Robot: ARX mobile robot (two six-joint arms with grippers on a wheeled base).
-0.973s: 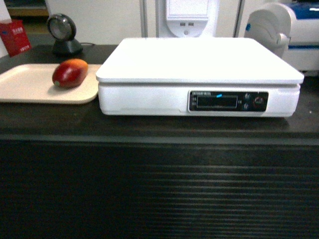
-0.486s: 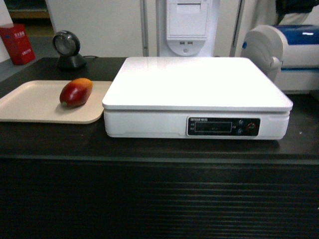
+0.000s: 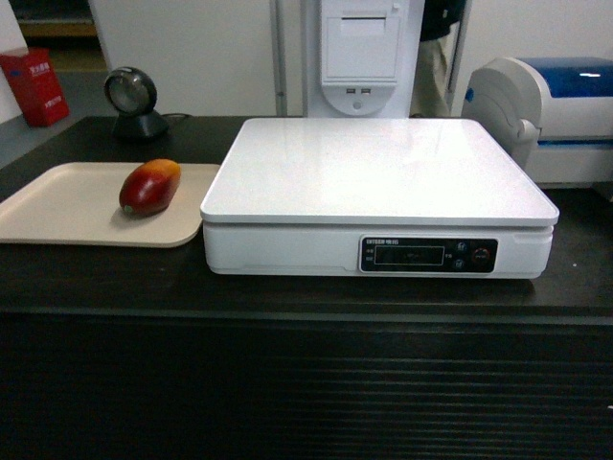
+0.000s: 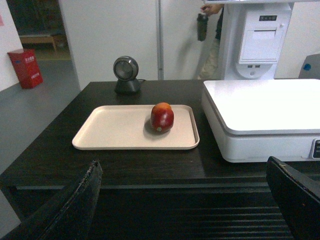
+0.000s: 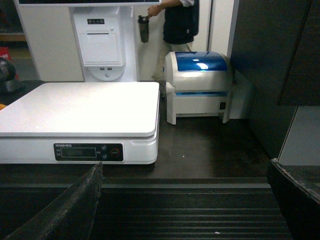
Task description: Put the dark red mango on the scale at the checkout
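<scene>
The dark red mango [image 3: 149,186] [image 4: 162,117] lies on a flat beige tray [image 3: 57,206] [image 4: 115,130] at the left of the black checkout counter [image 3: 306,383]. To its right stands the white scale [image 3: 378,172] [image 4: 265,107] [image 5: 80,107], its top bare. Neither gripper shows in the head view. My left gripper [image 4: 182,170] is open, in front of the counter's ribbed panel, short of the tray. My right gripper [image 5: 185,170] is open too, facing the counter to the right of the scale. Nothing is between either pair of fingers.
A round black scanner [image 3: 132,101] [image 4: 126,74] stands behind the tray. A white-and-blue printer-like machine [image 3: 546,115] [image 5: 199,85] sits right of the scale. A white kiosk [image 3: 359,53] rises behind it. A person [image 5: 177,20] stands beyond. A red box [image 3: 34,86] is far left.
The head view has shifted: the counter, scale and tray now sit lower and slightly smaller in frame, and more of the wall behind shows. The mango has not moved on the tray.
</scene>
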